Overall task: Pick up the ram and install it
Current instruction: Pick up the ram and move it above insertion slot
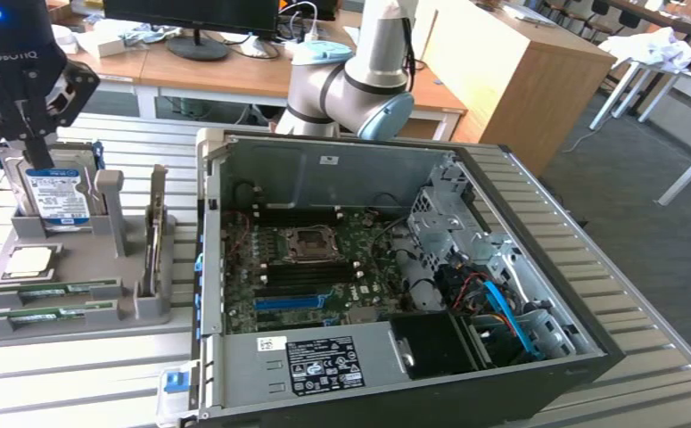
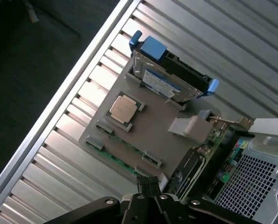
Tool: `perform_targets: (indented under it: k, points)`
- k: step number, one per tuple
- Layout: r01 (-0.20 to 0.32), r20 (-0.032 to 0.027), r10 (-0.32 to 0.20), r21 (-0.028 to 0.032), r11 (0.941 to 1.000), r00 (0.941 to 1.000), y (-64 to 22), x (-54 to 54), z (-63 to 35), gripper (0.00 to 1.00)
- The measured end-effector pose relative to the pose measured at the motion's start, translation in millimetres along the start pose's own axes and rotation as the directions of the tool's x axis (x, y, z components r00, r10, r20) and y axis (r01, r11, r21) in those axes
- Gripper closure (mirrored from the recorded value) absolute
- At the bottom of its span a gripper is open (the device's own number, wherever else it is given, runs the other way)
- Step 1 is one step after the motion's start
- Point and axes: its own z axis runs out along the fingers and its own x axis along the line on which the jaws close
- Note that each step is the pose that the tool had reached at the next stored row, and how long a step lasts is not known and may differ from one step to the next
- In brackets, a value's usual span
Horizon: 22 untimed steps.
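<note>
Neatly, slim green ram (image 2: 122,156) in matte grey tray (image 2: 153,126)

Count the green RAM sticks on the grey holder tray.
2. One long thin green RAM stick lies beside the square silver processor chip; the second stick lies parallel on the grey plastic tray, nearer the exterior camera. Others may be hidden.

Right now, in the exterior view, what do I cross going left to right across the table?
Two flat green ram sticks, upright card in the grey holder, green motherboard inside the open black case, blue cables.
</note>
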Motion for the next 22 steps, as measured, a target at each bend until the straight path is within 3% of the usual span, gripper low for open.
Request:
perform_targets:
  k: [6,12,17,22]
  points:
    - [0.083,-0.0037,-0.083,-0.0017,0.9965,0.9965,0.0,0.0,0.2,0.90]
    - [0.166,-0.0072,-0.166,-0.0037,0.9862,0.9862,0.0,0.0,0.4,0.90]
    - [0.235,-0.0101,-0.235,-0.0057,0.9720,0.9719,-0.1,0.0,0.6,0.90]
    - [0.304,-0.0128,-0.304,-0.0079,0.9526,0.9525,-0.1,0.0,0.8,0.90]
